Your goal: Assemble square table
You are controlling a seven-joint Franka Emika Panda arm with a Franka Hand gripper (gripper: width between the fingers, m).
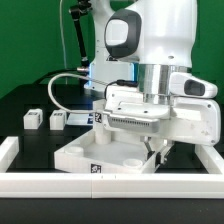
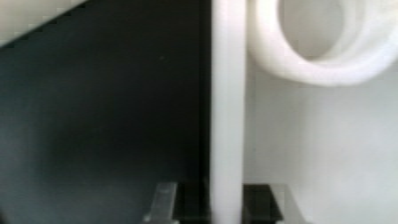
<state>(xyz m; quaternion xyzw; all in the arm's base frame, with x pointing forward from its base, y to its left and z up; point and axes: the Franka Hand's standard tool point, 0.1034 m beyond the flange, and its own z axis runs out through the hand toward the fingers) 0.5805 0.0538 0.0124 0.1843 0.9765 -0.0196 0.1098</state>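
Tabletop point(image 1: 85, 152) is pinched at its raised rim point(image 2: 228, 110) by the closed gripper point(image 2: 217, 202) (likely to reposition it); loose legs point(image 1: 57, 120) lie apart.

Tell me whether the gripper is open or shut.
Shut. In the wrist view the gripper pinches the tabletop by its raised rim, the dark fingers tight against both sides.
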